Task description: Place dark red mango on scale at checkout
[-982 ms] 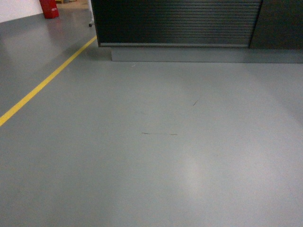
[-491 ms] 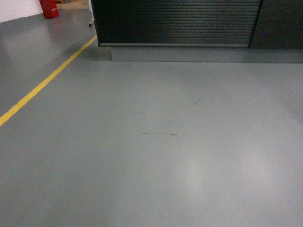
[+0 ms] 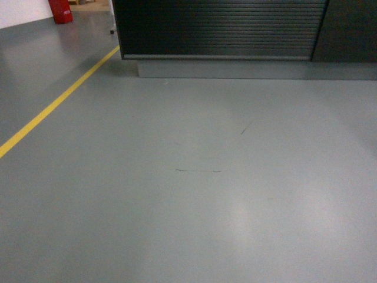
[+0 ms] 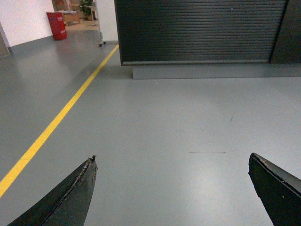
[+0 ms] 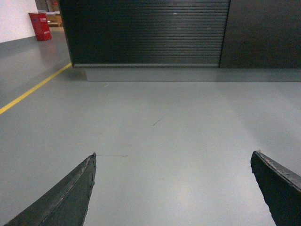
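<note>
Ahead, checkout (image 3: 218, 29) beyond spread hands (image 4: 171, 183).

Black tapered jaws, worn scuffed edges.

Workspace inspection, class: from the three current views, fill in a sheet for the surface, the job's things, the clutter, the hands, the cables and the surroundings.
Surface: grey floor, smooth, with faint dark scuff marks.
Job's things: checkout counter ahead, ribbed black front on a grey base; its top is out of frame. Mango and scale: nothing seen.
Clutter: nothing seen on the floor ahead.
Hands: left hand and right hand both open and empty, fingertips wide apart above the floor.
Cables: nothing seen.
Surroundings: yellow floor line running diagonally on the left; red bin by the white wall far left.
</note>
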### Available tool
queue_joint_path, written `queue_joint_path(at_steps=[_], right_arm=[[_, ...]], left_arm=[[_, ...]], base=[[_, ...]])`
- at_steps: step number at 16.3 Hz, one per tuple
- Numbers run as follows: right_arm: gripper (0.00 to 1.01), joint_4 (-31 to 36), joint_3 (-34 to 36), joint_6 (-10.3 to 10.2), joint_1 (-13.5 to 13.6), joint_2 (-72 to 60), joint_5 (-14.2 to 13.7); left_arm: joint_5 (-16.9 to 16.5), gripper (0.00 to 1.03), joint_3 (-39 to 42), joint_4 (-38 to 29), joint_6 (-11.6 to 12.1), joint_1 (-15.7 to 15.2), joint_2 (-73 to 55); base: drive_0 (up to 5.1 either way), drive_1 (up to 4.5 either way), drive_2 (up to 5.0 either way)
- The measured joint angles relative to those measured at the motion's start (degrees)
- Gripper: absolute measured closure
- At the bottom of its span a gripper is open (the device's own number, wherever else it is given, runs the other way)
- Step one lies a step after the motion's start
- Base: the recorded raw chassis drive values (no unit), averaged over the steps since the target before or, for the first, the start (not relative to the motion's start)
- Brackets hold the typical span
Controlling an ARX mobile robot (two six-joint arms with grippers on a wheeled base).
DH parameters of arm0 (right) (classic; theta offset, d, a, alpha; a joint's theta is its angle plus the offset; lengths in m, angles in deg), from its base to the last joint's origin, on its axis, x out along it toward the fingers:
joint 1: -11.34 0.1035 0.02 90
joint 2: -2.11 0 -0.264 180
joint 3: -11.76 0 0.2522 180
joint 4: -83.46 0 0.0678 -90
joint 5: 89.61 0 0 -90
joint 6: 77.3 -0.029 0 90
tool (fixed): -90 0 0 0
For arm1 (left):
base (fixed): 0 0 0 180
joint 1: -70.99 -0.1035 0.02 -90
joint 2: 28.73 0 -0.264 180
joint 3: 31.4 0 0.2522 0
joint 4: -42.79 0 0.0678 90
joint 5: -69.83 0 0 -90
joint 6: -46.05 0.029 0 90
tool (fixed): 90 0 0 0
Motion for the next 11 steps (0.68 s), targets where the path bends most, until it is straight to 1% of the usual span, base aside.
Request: queue_joint_path(at_steps=[11], right_arm=[[0.03, -0.17, 0.00, 0.00, 0.00, 0.00, 0.00]], left_arm=[[0.02, 0.05, 0.00, 0.17, 0.00, 0.00, 0.00]], base=[[0.0, 0.00, 0.0]])
